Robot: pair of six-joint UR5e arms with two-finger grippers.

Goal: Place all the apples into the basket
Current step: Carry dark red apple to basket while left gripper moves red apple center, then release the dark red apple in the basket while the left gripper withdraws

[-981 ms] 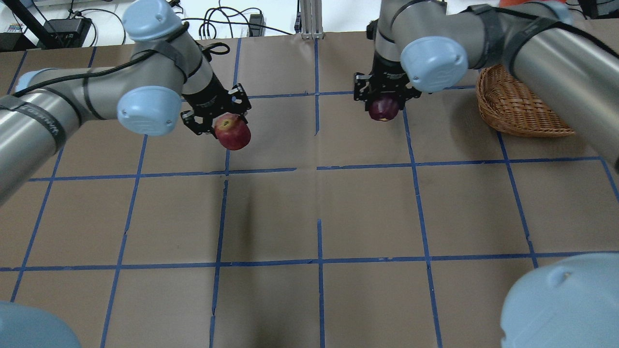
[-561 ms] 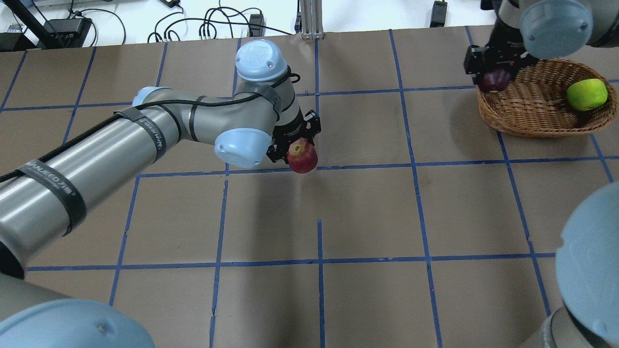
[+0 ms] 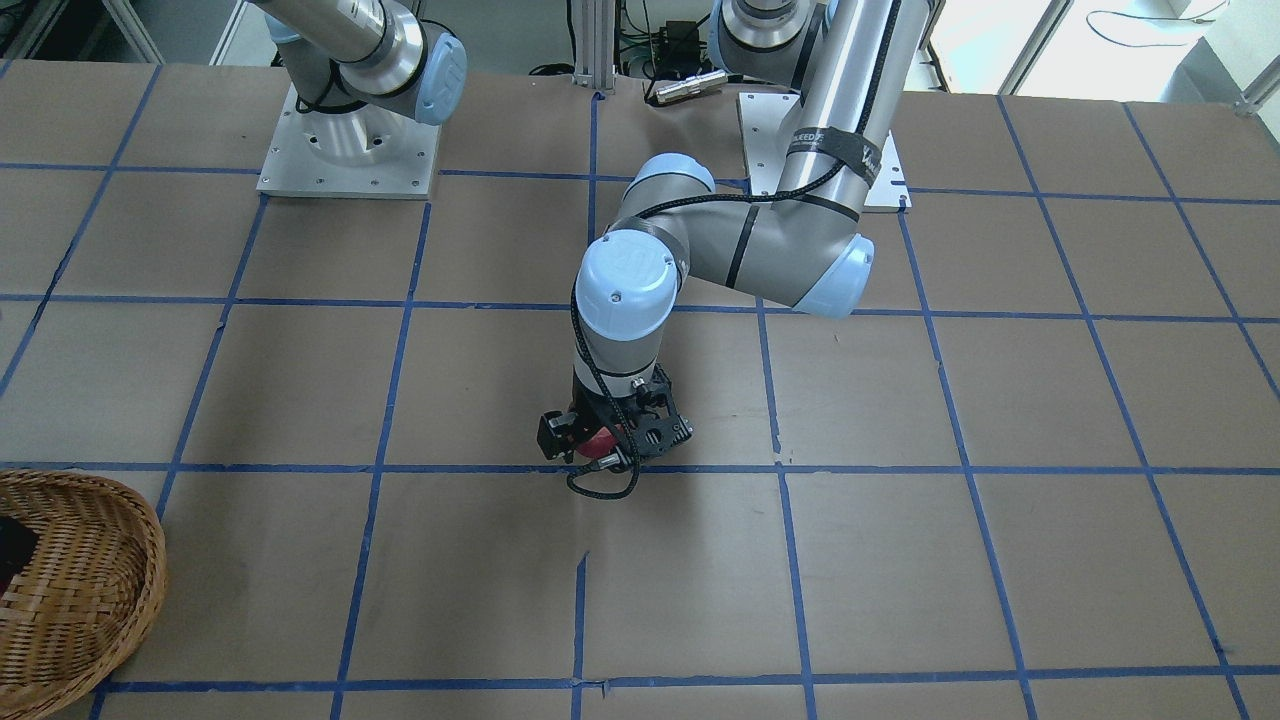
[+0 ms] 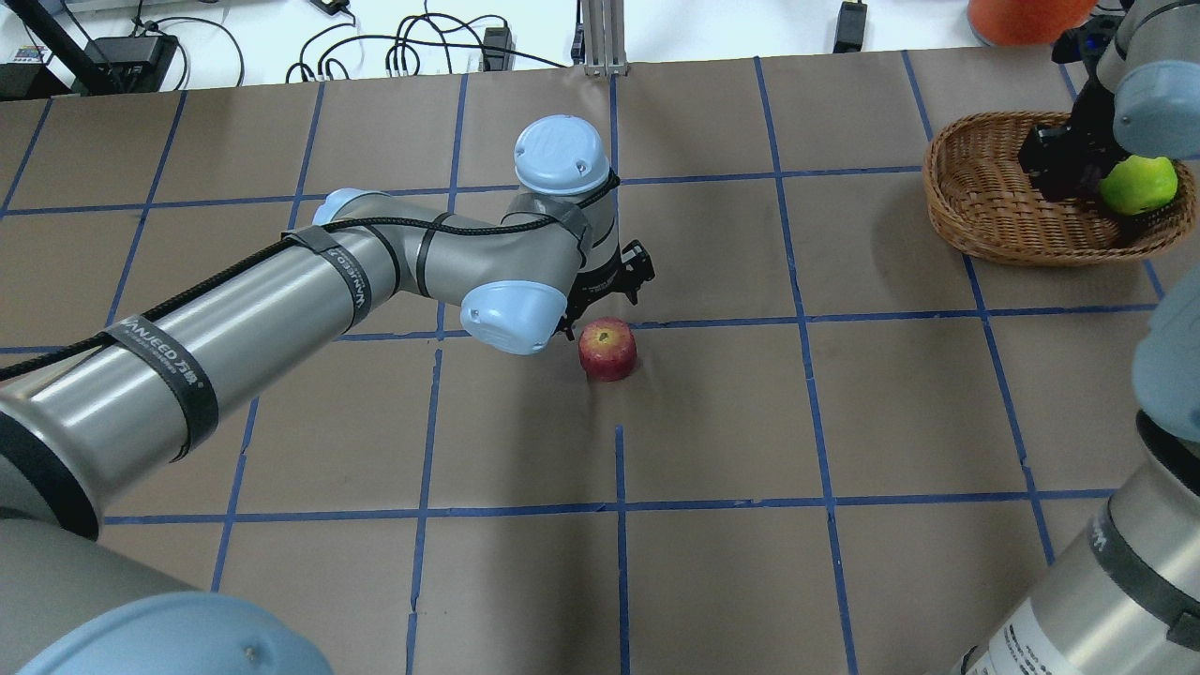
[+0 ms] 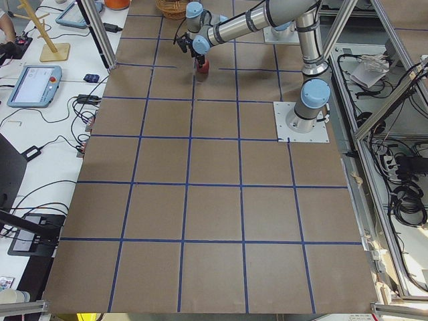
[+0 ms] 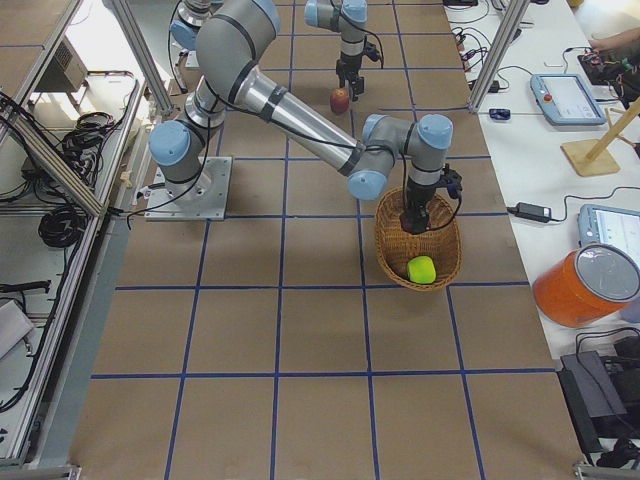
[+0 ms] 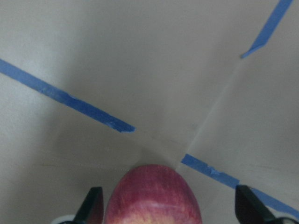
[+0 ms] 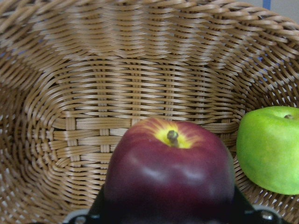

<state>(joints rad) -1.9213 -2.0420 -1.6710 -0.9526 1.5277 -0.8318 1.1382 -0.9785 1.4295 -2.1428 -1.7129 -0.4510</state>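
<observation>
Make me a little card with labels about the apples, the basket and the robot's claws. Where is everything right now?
red apple with yellowish dimple: on the brown paper-covered table, outside the basket
left claw: open, one finger on each side of the red apple
dark maroon apple: gripped in the right claw, above the basket's floor
right claw: shut on the maroon apple
bright yellow-green apple: lying inside the basket
round woven wicker basket: on the robot's right side of the table
apples resting in basket: one

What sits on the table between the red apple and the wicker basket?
Nothing: the overhead view shows only bare taped table between the red apple and the basket.
</observation>
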